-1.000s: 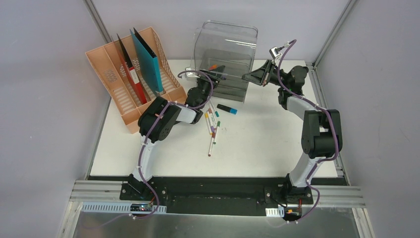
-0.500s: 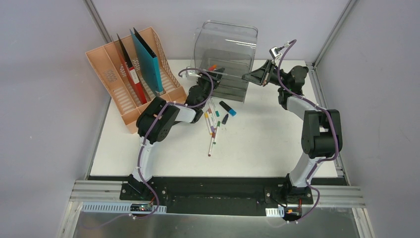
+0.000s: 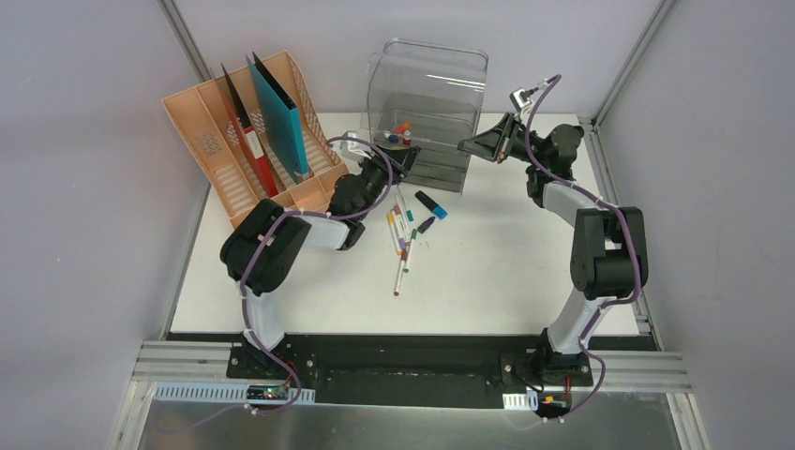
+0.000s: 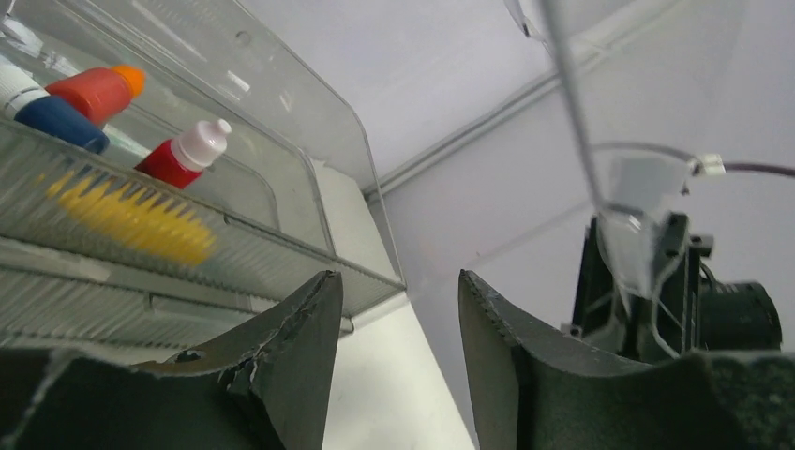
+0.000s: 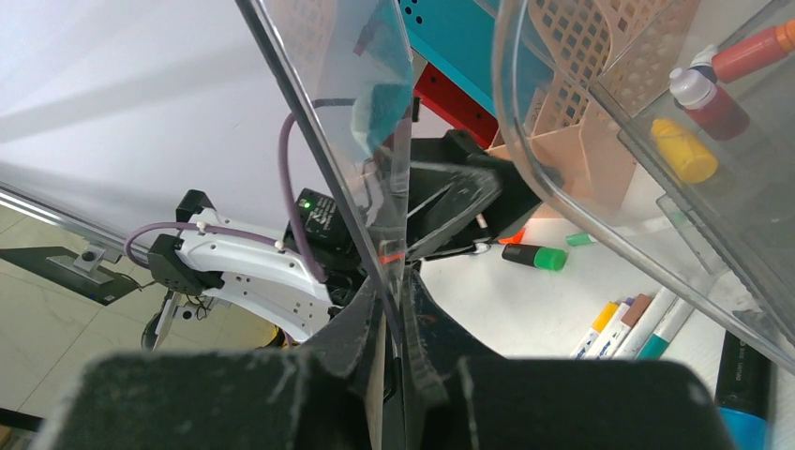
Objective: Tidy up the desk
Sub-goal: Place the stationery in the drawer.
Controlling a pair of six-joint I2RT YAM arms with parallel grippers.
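- Left claw (image 4: 396, 286) stands spread, with nothing between its dark fingers. It hovers just in front of the clear drawer box (image 3: 429, 80), near the box's left front.
- Right claw (image 5: 396, 292) is pressed together on a thin clear wall at the right edge of that drawer box, pinching the plastic between both fingertips.
- Nearest the arms' bases, a black rail (image 3: 403, 345) runs left to right along the front edge of the bench (image 3: 525, 272).
- White and flat, the bench lies under both arms. In the top view its long axis seems to run left to right, parallel with the rail, and its short sides lead away towards the back wall.
- Around the middle of the bench lies a loose bunch of markers (image 3: 403, 242), most of them lengthwise front to back, a few crossing one another.
- Just beyond the bunch, a blue-capped marker (image 3: 432, 203) lies on a diagonal, apart from the rest.
- At the far left stands a peach file rack (image 3: 211, 141), set at an angle to the bench's edges. A red folder (image 3: 251, 145) and a teal folder (image 3: 281, 117) stand upright in its slots.
- Farthest back, at the centre, the drawer box holds a red marker with an orange cap (image 4: 94, 89), a small red bottle with a white cap (image 4: 183, 155) and a yellow thing (image 4: 141, 220), blurred behind ribbed plastic.
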